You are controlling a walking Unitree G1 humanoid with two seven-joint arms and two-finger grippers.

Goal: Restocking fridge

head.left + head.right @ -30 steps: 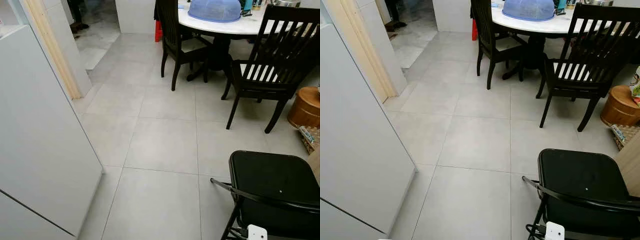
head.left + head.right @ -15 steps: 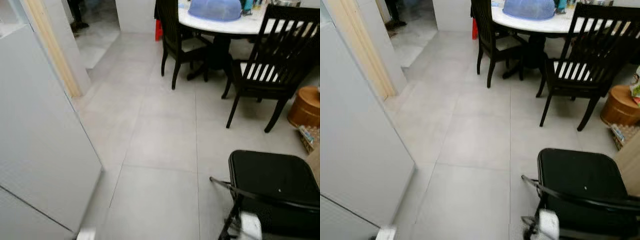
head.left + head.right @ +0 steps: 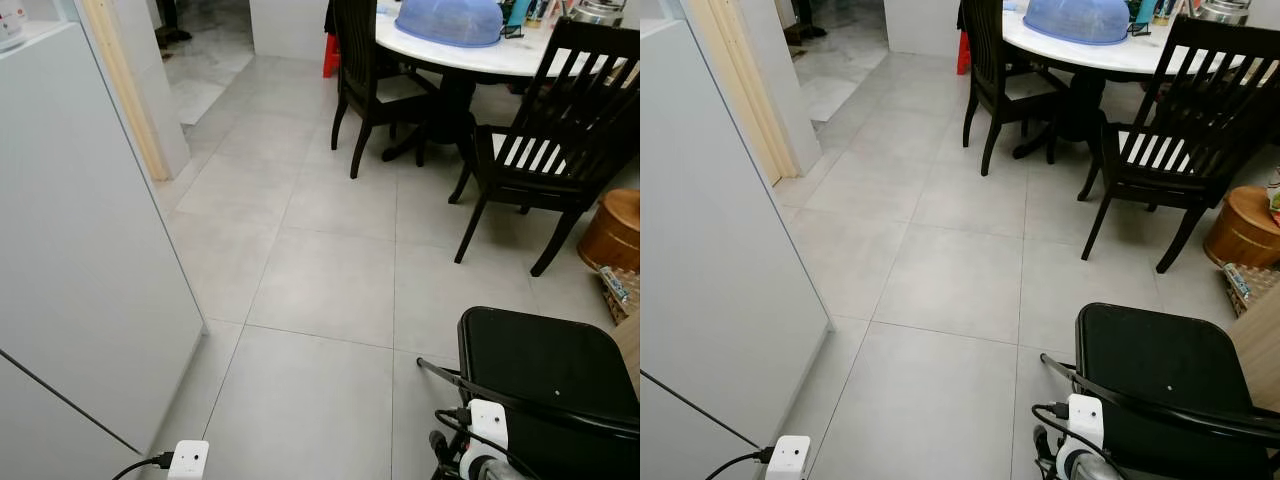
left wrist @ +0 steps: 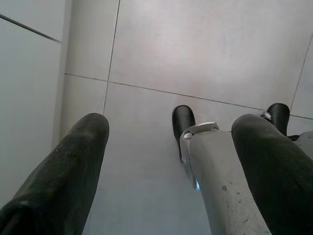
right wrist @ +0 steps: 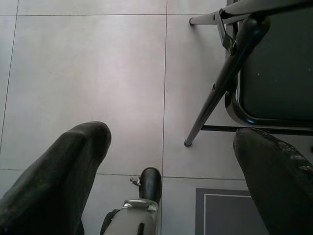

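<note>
While a low white cabinet (image 3: pixel 80 280) bounds the left edge, bare grey floor tiles (image 3: pixel 320 290) run to a black folding chair (image 3: pixel 545 370). Left gripper (image 4: pixel 168 161) hangs spread above tiles; right gripper (image 5: pixel 171 166) gapes empty beside that chair.

My head views are sharp and evenly lit by soft indoor light, with a pale sheen on the floor tiles (image 3: pixel 330 280). Both wrist views are dimmer; the near black fingers (image 4: pixel 63 176) look blurred, perhaps simply too close to focus.
</note>
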